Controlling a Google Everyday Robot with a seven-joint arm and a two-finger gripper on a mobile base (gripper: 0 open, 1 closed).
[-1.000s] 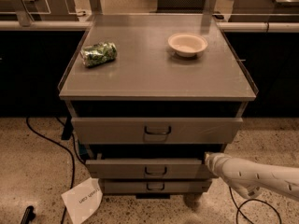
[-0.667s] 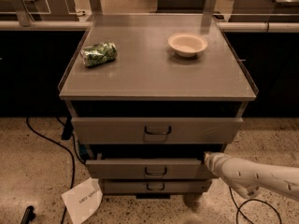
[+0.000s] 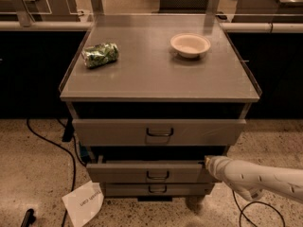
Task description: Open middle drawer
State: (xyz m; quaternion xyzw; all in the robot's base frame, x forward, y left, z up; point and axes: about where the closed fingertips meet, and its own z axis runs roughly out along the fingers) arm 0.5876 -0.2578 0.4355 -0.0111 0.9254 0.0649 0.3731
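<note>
Camera view: the cabinet (image 3: pixel 156 74) is seen from the front w/ three grey drawers stacked. The middle drawer (image 3: pixel 123 172) is found btwn the tall top drawer (image 3: pixel 109 132) and the slim bottom drawer (image 3: pixel 123 189); its dark loop handle (image 3: pixel 157 175) is centred on the front. The gripper (image 3: pixel 209 163) is brought in from the right on a white arm (image 3: pixel 260 178) and is placed at the upper right corner of the middle drawer's front, well apart from the handle. It is closed, but whether on anything cannot be told.

Step in hand, as judged: the middle drawer front is set a bit fwd of the bottom one, w/ a dark gap above it, so the opening is taken as begun but far from done. Next move, as judged: a firm hold on the edge or handle is needed, then a straight pull outward, w/o snagging the top drawer, which is also part out.

Writing: dark lettering is seen on a paper sheet (image 3: pixel 85 203) on the floor, but it can't be read. No brand is made out on the green bag (image 3: pixel 100 55); the bowl (image 3: pixel 190 45) is plain
</note>
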